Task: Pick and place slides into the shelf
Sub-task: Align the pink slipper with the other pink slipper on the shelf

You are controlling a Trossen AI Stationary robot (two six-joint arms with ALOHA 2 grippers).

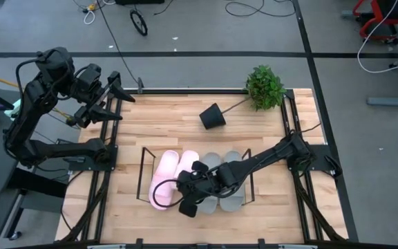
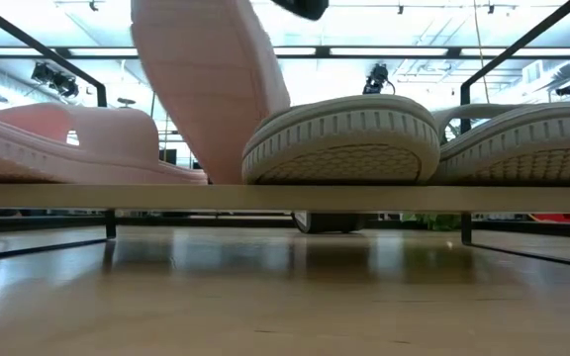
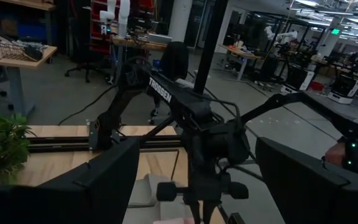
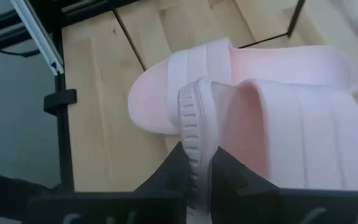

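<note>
The right end effector is clamped on the rim of one pink slide, its two fingers pinching the ribbed edge of the sole — the slide stands tilted on edge rather than flat, as the low view shows, where its pale sole rises steeply between the other pink slide and a grey slide. The deciding relation: the held slide lies directly ahead of the end effector, its long axis running away from the fingers and roughly parallel to its flat-lying neighbours, above the free slot on the shelf between the seated pink slide and the two grey slides. To judge from this, it must tip down flat into that slot. The right arm reaches in from the table's right side and is much the nearer; the left end effector waits with fingers spread wide at the table's far-left corner, well apart from the shelf. Hidden or uncertain: in the high view the right arm covers the held slide's near end and part of the grey pair; whether the held slide's lower edge touches the shelf cannot be told. A toppled plant pot lies beyond the shelf.
</note>
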